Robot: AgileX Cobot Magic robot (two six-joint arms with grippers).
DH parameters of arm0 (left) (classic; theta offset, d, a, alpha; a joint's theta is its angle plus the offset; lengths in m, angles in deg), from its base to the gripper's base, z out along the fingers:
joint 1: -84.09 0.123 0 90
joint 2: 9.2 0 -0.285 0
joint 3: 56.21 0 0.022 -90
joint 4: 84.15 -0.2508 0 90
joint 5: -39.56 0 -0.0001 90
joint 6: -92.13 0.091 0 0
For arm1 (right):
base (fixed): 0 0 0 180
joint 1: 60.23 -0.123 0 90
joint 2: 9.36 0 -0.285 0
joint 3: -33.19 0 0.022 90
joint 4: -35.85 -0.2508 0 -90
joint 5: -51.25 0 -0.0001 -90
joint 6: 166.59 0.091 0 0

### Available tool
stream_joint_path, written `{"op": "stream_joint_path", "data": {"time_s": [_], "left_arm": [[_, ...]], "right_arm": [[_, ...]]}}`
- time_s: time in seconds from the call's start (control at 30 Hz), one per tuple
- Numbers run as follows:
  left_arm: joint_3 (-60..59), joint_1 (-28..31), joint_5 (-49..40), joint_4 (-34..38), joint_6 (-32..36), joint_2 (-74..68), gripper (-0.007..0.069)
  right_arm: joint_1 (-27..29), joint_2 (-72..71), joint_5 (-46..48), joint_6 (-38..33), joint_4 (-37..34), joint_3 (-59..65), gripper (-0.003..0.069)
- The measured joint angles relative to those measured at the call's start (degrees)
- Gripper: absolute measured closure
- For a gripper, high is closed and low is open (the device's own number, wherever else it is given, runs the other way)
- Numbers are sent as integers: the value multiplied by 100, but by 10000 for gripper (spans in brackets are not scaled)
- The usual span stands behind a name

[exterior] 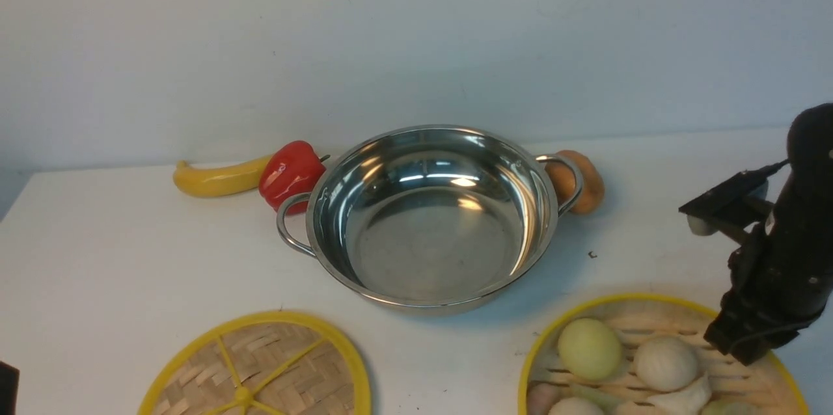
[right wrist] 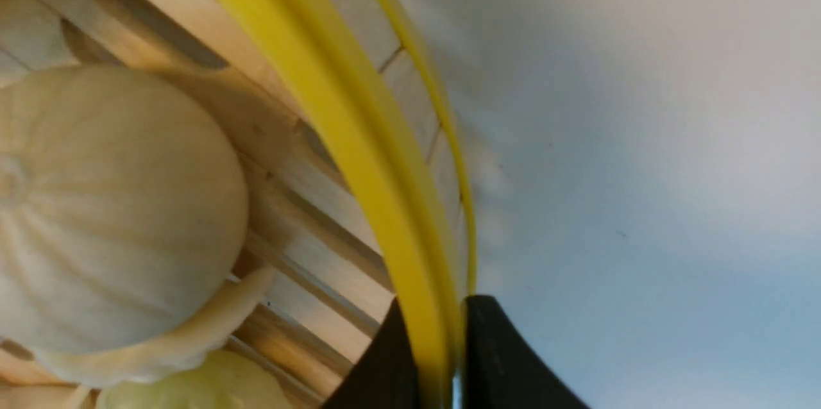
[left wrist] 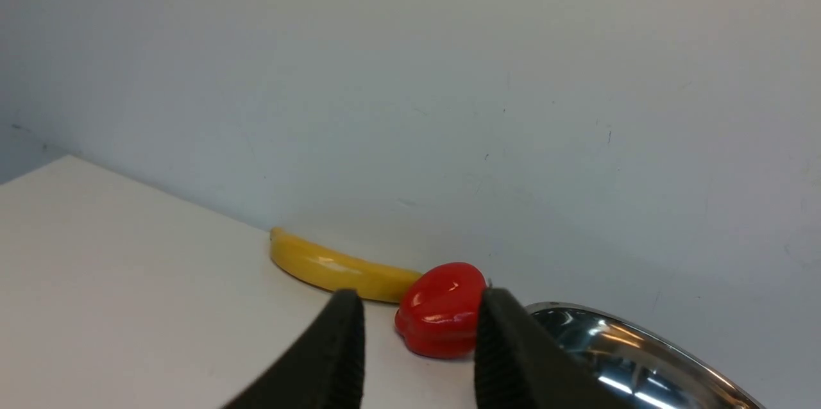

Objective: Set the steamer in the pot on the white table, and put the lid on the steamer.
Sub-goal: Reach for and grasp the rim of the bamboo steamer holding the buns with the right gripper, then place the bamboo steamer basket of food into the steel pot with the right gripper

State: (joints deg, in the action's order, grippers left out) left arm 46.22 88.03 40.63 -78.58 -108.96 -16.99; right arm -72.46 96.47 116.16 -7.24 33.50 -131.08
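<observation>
The steamer, a bamboo basket with a yellow rim, sits at the front right of the white table with white and green buns in it. My right gripper is at its right side. In the right wrist view the right gripper is shut on the steamer's yellow rim, one finger inside and one outside. The shiny pot stands empty mid-table. The woven lid lies at the front left. My left gripper is open and holds nothing, facing the red pepper.
A yellow banana and a red pepper lie behind the pot's left handle. A brown round vegetable sits behind its right handle. A pale wall closes off the table's far edge.
</observation>
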Motion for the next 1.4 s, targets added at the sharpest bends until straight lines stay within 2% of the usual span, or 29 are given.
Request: {"op": "stream_joint_path", "data": {"time_s": [0.17,0.73,1.13,1.4], "left_arm": [[0,0,-2,0,0,0,384],[0,0,-199,0,0,0,384],[0,0,-215,0,0,0,384],[0,0,-359,0,0,0,384]], "right_arm": [[0,-150,482,-186,-146,-448,581],[-7,112,591,-486,-945,-2559,581],[-375,1773,652,-496,-938,-4694,581],[-512,2756,648,-438,-1321,-6262,581]]}}
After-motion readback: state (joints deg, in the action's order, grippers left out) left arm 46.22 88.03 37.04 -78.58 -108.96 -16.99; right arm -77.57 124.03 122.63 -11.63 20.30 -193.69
